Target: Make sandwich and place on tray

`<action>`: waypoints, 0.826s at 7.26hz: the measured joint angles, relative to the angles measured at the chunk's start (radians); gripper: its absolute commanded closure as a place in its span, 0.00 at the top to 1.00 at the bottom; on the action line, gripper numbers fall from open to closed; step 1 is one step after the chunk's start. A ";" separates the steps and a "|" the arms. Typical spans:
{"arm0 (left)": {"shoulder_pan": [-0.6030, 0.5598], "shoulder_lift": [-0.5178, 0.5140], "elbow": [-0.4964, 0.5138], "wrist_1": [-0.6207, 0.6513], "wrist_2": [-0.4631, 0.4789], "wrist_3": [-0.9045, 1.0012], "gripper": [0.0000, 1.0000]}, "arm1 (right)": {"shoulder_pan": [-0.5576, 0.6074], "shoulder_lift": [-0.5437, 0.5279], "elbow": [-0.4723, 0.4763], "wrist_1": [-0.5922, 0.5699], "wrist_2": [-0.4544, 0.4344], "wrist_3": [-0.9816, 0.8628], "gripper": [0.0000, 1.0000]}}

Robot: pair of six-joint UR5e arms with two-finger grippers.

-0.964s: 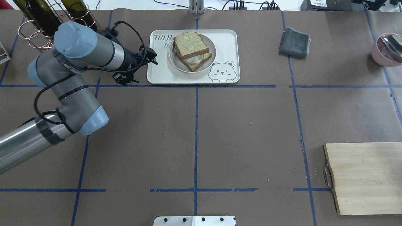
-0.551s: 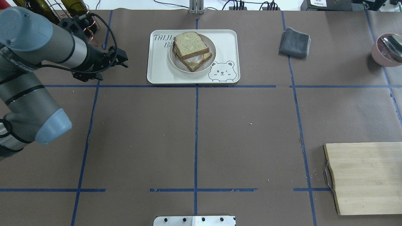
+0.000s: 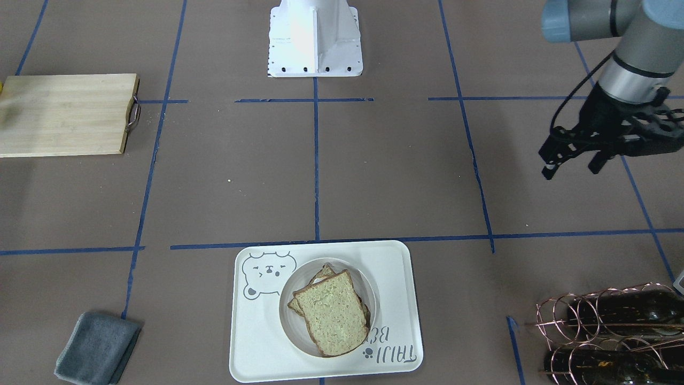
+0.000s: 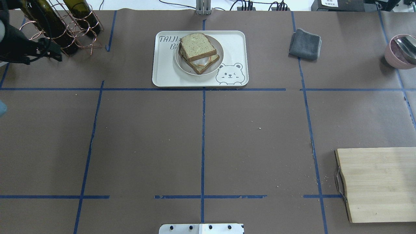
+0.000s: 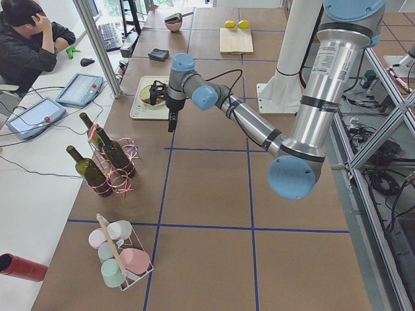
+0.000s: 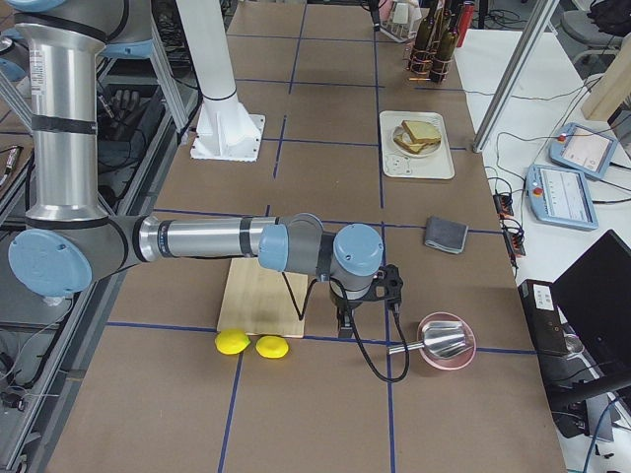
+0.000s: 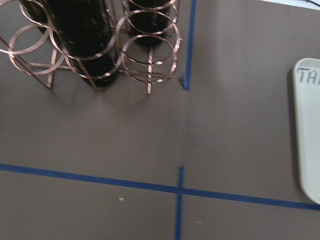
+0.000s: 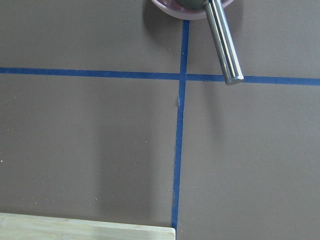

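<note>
The sandwich (image 4: 198, 51) is two brown-crusted bread slices with the white egg (image 4: 205, 61) showing between them. It lies on a small round white dish (image 4: 182, 63) on the cream bear tray (image 4: 162, 76) at the far middle of the table. It also shows in the front view (image 3: 331, 313), on the tray (image 3: 251, 342). My left gripper (image 3: 570, 167) is open and empty, well to the left of the tray, near the wine rack (image 4: 53, 50). My right gripper (image 6: 345, 325) shows only in the right side view, between the cutting board and the pink bowl; it is open.
A copper rack of wine bottles (image 4: 65, 26) stands at the far left. A folded grey cloth (image 4: 305, 44) lies right of the tray. A pink bowl with a metal scoop (image 4: 401, 52) is far right. A wooden cutting board (image 4: 377, 185) lies near right, with two lemons (image 6: 246, 345) beside it.
My left arm has pulled back to the left, away from the tray's left edge, with its gripper open and empty. The sandwich and tray have not moved.
</note>
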 measured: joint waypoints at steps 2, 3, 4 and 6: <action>-0.144 0.069 0.025 0.085 -0.019 0.367 1.00 | 0.001 -0.001 -0.001 0.008 0.001 0.015 1.00; -0.212 0.097 0.056 0.115 -0.024 0.523 1.00 | 0.001 -0.002 -0.001 0.008 0.001 0.022 1.00; -0.279 0.126 0.100 0.134 -0.058 0.655 1.00 | 0.001 -0.002 -0.001 0.008 0.003 0.027 1.00; -0.355 0.214 0.158 0.138 -0.192 0.826 1.00 | 0.001 -0.003 -0.002 0.008 0.006 0.031 1.00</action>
